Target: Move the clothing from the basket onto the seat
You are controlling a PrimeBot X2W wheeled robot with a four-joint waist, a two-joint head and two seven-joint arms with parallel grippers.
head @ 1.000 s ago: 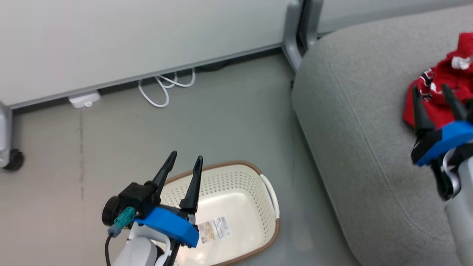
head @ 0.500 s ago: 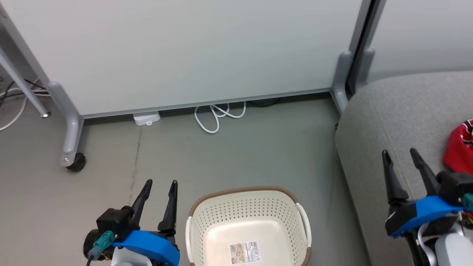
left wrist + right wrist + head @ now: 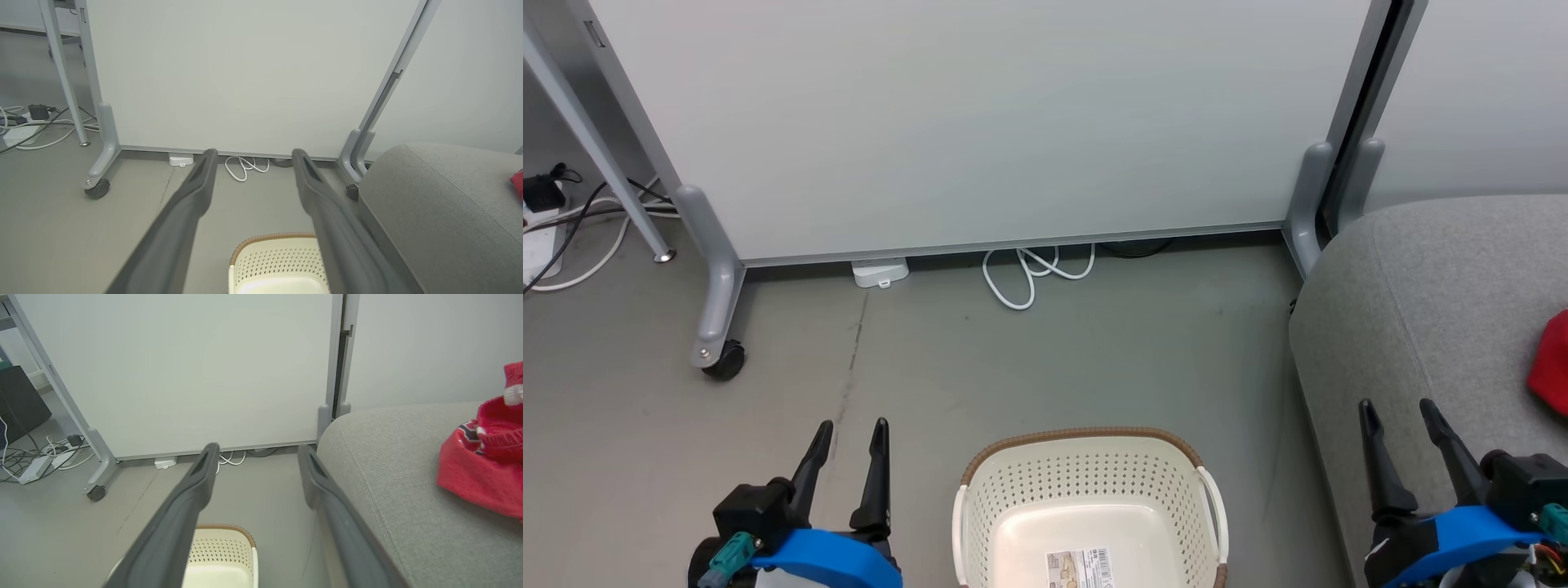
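The cream perforated basket (image 3: pixel 1086 498) with a brown rim stands on the floor at bottom centre, holding nothing but a label sticker. Red clothing (image 3: pixel 1553 363) lies on the grey seat (image 3: pixel 1429 294) at the right edge; in the right wrist view the clothing (image 3: pixel 486 457) is a crumpled heap on the seat (image 3: pixel 392 457). My left gripper (image 3: pixel 848 428) is open over the floor left of the basket, nothing between its fingers. Over the seat's front edge, left of the clothing, my right gripper (image 3: pixel 1395 408) stands open. The basket's rim (image 3: pixel 269 241) shows between the left fingers.
A white partition panel (image 3: pixel 980 122) on grey castor legs (image 3: pixel 719 327) stands behind the basket. A white cable loop (image 3: pixel 1033 273) and a small white box (image 3: pixel 880 272) lie at its base. More cables and a power strip (image 3: pixel 543 237) sit at far left.
The head camera has swung left and up, so the seat and clothing slid to the right edge. Both grippers have drawn back low, the right one away from the clothing, both still open.
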